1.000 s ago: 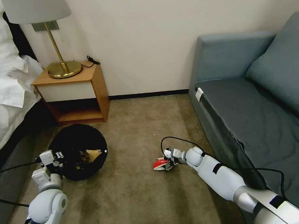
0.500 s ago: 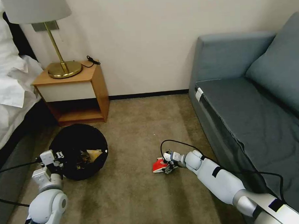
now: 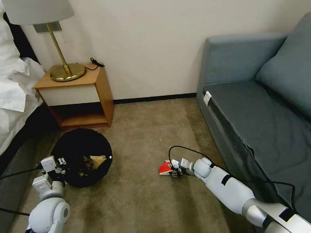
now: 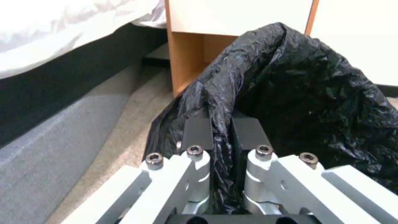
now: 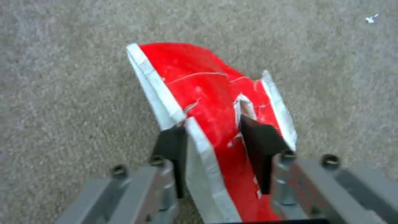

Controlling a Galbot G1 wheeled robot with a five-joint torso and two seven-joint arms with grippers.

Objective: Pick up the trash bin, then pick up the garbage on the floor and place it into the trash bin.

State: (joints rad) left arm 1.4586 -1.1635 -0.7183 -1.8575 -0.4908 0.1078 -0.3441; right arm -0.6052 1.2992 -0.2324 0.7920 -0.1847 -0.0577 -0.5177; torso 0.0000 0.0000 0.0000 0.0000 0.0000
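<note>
In the head view we see our right gripper [image 3: 174,171] low over the carpet [image 3: 145,130], just in front of the sofa [image 3: 252,126], with its fingers on the crushed red-and-white cup [image 3: 165,168]; a second ago the cup sat tilted a little nearer us, and now it lies flatter and slightly farther toward the wall, while our right arm has stretched lower and more level; the cable loop above the wrist has shifted with it. Our left gripper [image 3: 58,166] holds the near rim of the bin [image 3: 82,157], which stands by the wooden nightstand [image 3: 77,96] as before; the black liner is crinkled and glossy, and scraps of yellow and brown litter [image 3: 92,161] lie inside; the brass lamp [image 3: 62,58] and white bedding [image 3: 6,85] have not changed.

In the left wrist view our two black pads [image 4: 198,133] are pressed together on a fold of the liner [image 4: 298,93] at the bin's rim; the plastic bunches in sharp creases between them; beyond it are the nightstand's orange-brown side panel [image 4: 186,56] and the grey bed base [image 4: 62,130].

In the right wrist view our dark fingers [image 5: 259,143] are closing on the flattened cup [image 5: 207,93]; its red skin is cracked, its white rim bent into angular flaps; the carpet [image 5: 62,77] beneath is a short, nubbly beige pile.
</note>
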